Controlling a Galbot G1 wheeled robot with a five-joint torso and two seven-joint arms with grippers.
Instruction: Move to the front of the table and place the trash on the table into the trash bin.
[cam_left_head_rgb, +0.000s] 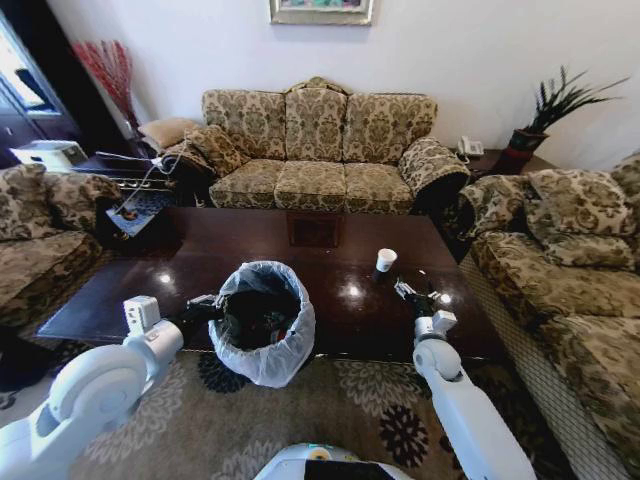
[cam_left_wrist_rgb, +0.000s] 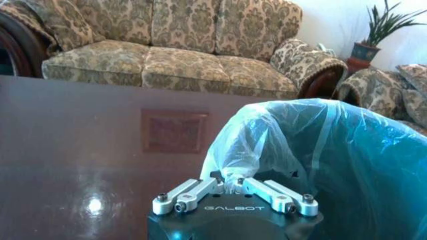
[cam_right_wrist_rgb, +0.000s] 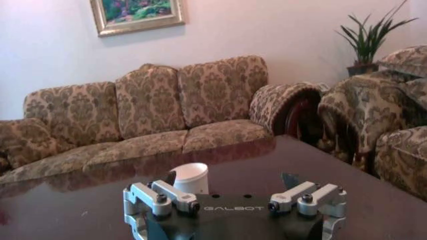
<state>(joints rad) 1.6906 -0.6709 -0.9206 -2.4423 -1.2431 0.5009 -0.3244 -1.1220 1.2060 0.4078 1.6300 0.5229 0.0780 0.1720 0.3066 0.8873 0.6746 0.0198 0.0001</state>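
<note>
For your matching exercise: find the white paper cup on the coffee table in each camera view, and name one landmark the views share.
Head view: the white paper cup stands upright on the table, right of its middle, beyond the right gripper.
Left wrist view: no cup; the left gripper grips the trash bin liner.
Right wrist view: cup just beyond the open fingers.
Shared landmark: the floral sofa.

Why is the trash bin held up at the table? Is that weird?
Yes, a little. The trash bin is held up at the table's near edge, not on the floor, with the left gripper pinching its bag. The white paper cup stands upright; nothing spilled.
</note>
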